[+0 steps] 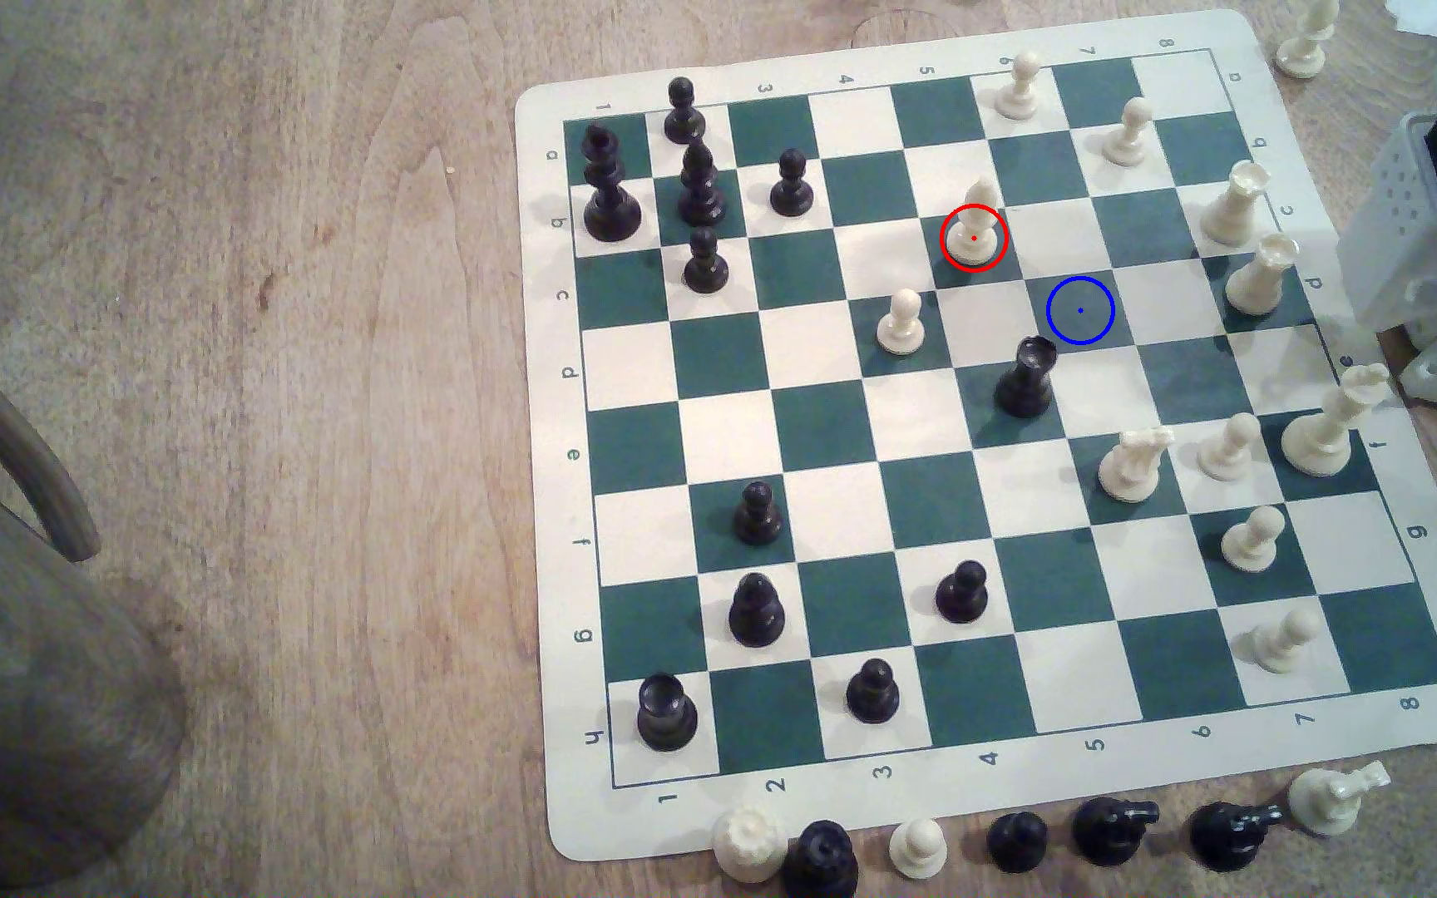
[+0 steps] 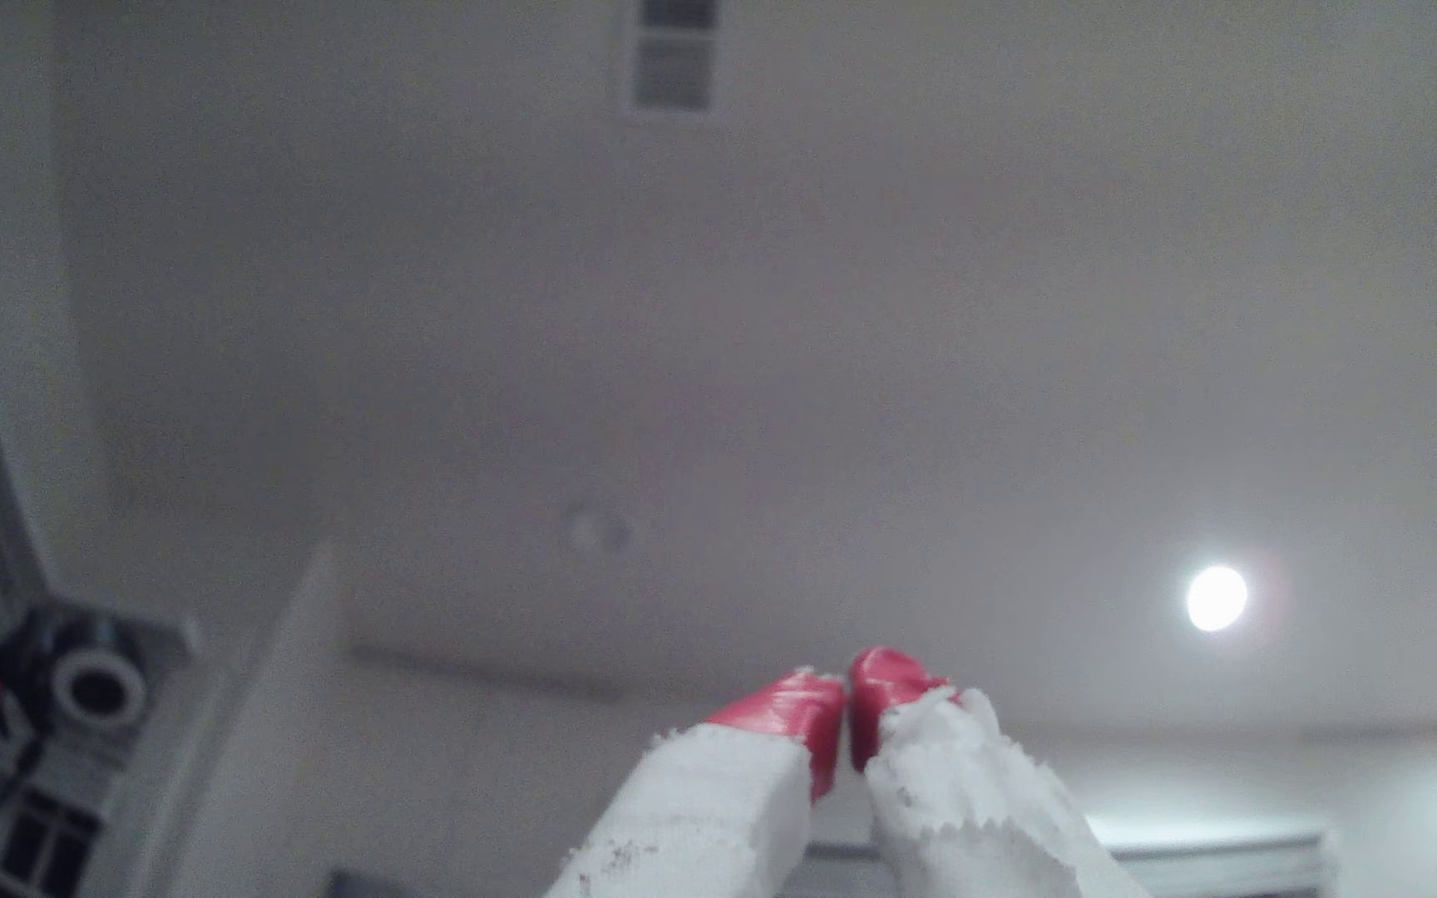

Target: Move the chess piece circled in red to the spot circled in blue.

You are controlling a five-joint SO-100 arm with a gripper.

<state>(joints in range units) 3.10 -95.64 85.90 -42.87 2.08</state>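
One cream bishop (image 1: 973, 226) stands upright in the red ring, diagonal neighbour to the blue-ringed square (image 1: 1080, 311). Gripper (image 2: 846, 691) aimed at ceiling, red tips pressed together, empty, well apart from it.

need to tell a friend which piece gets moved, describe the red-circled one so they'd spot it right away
On the green-and-white vinyl chess mat, look in the upper middle of the exterior view, just up-left of the blue-ringed dark green square. There stands the cream-white plastic bishop in a red ring. Its pointed, tapering head sets it apart from the round-headed cream pawn below-left.
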